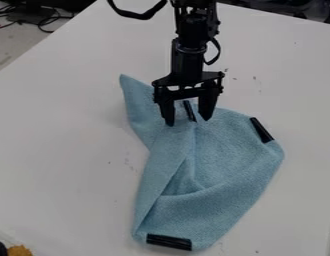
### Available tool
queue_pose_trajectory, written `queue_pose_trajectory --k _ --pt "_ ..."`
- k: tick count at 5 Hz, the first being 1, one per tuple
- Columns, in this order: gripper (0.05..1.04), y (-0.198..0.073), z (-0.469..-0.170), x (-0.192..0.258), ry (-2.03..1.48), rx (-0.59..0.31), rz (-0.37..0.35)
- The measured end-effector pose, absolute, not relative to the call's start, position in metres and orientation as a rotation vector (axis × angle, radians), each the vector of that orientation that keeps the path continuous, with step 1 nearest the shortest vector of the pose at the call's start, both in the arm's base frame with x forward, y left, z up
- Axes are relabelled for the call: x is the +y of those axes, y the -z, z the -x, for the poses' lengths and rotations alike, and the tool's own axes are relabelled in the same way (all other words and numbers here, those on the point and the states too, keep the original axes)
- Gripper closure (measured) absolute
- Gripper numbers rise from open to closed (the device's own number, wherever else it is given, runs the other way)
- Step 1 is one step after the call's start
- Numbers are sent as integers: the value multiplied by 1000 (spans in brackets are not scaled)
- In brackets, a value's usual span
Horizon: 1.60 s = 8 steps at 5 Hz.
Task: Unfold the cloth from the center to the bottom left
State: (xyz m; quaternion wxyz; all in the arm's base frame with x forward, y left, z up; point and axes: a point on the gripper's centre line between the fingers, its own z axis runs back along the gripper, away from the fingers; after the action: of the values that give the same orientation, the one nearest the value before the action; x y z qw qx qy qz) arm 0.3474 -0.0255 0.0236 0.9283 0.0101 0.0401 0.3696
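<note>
See the cloth (pixel 228 175) bunched from the tabletop's (pixel 54 150) middle towards its near edge. Find the gripper (pixel 188 120) over the folds, opened wide around 1 black strip (pixel 189 111), apparently gripping nothing, likely set there to pinch the central layer and draw it lower left. Cannot tell if the orange thing (pixel 19 250), near left, sits in any container

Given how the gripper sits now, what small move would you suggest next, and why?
I would probably ease the gripper down slightly and close it on the blue cloth. Its fingers stand apart at the cloth's upper part, a black strip shows between them, and the cloth lies folded over itself, awaiting a pull.
</note>
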Motion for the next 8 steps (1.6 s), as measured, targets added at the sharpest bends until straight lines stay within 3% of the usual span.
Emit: queue_pose_trajectory --k 1,3,4,5,8 --pt "202 -17 -344 -23 -763 115 -39" --pt "770 -20 -346 -22 -775 113 -55" --pt "935 -21 -343 -22 -780 103 -61" --pt "1005 -32 -344 -22 -780 82 -55" --pt "1012 -76 -334 -2 -771 39 -63"
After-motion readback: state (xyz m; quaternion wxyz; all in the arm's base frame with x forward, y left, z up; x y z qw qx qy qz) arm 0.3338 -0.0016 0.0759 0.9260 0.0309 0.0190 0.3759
